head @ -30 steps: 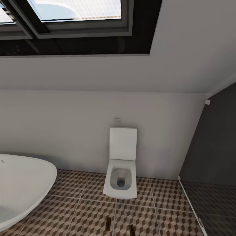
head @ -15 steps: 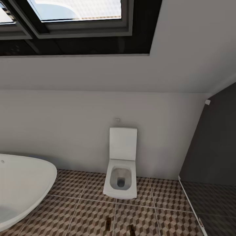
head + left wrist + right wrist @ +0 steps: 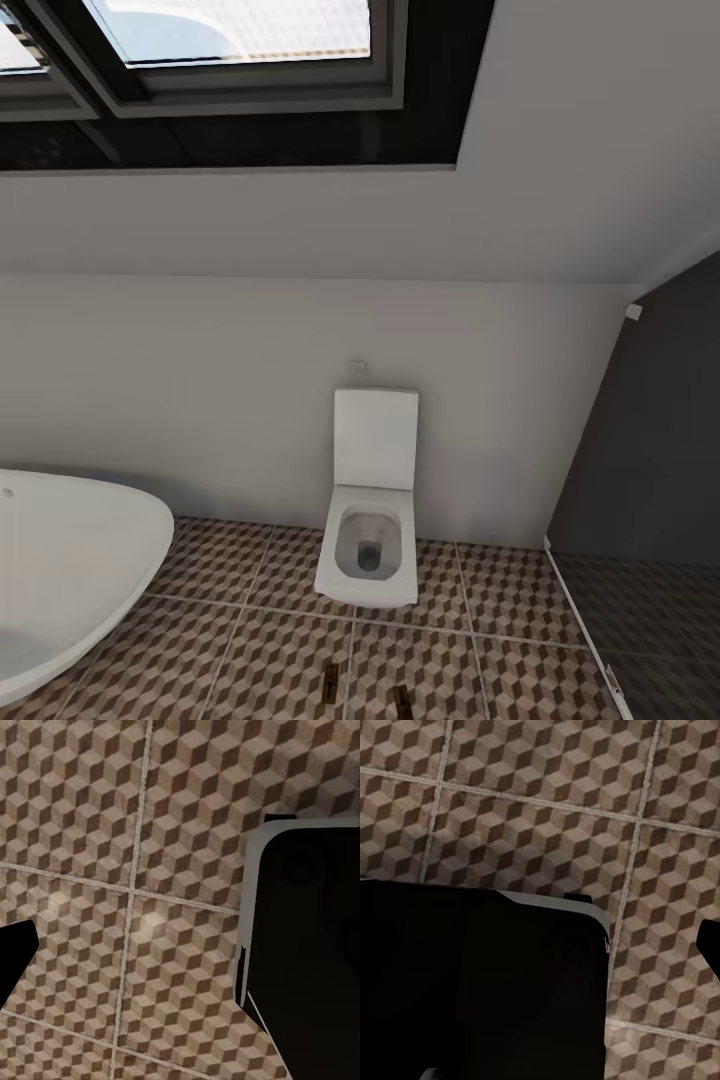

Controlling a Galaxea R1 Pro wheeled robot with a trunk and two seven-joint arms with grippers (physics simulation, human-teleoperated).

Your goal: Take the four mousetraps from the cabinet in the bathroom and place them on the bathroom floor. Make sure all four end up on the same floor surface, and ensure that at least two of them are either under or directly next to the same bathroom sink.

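Observation:
Two small dark-brown mousetraps [image 3: 332, 678] [image 3: 403, 697] lie flat on the cube-patterned bathroom floor [image 3: 270, 650] in front of the toilet, at the lower edge of the head view. The cabinet and the sink are out of view. My left gripper [image 3: 180, 945] hangs over bare tiles. One dark fingertip [image 3: 13, 954] sits at the frame's edge with nothing beside it. My right gripper [image 3: 540, 945] also points down at the floor, with one fingertip [image 3: 711, 945] at the edge and nothing held.
A square white toilet [image 3: 370, 520] stands against the pale wall. A white oval tub [image 3: 70, 560] fills the lower left. A dark partition [image 3: 650, 470] closes the right side. Skylights [image 3: 240, 40] sit in the sloped ceiling. My dark base [image 3: 307, 945] [image 3: 472, 982] blocks part of both wrist views.

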